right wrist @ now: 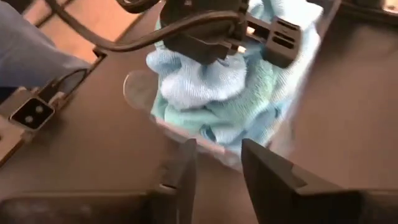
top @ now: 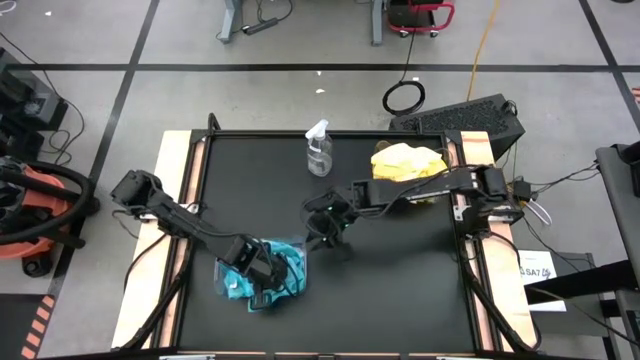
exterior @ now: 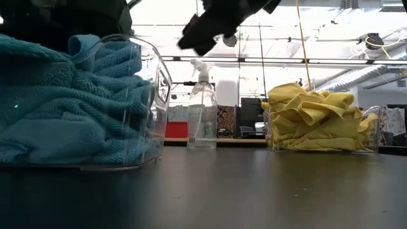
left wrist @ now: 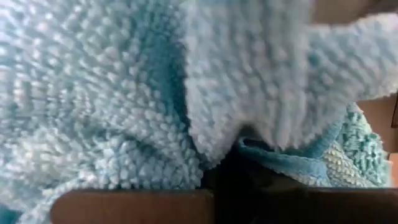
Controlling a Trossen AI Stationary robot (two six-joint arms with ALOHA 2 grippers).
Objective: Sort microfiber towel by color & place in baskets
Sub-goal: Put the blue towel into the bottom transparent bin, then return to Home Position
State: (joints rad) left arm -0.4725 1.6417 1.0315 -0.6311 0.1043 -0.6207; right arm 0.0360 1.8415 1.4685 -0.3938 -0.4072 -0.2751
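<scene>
Several teal-blue cloths [top: 285,262] are heaped in a clear bin [exterior: 149,95] near the table's front left. In the low view the teal cloths [exterior: 63,102] rise above its rim. My left gripper [top: 262,272] is down in this heap; teal cloth [left wrist: 155,93] fills the left wrist view, and from the right wrist view the left gripper [right wrist: 211,37] is sunk into the cloths [right wrist: 211,106]. Yellow cloths [top: 408,162] fill the second clear bin [exterior: 375,130] at the far right. My right gripper [right wrist: 217,171] is open and empty, hovering over mid-table [top: 325,215], facing the teal bin.
A clear spray bottle [top: 318,150] stands upright at the table's far middle, between the two bins, also visible in the low view [exterior: 202,111]. Bare black table top [top: 400,280] lies at front right. Wooden side rails [top: 182,180] edge the table.
</scene>
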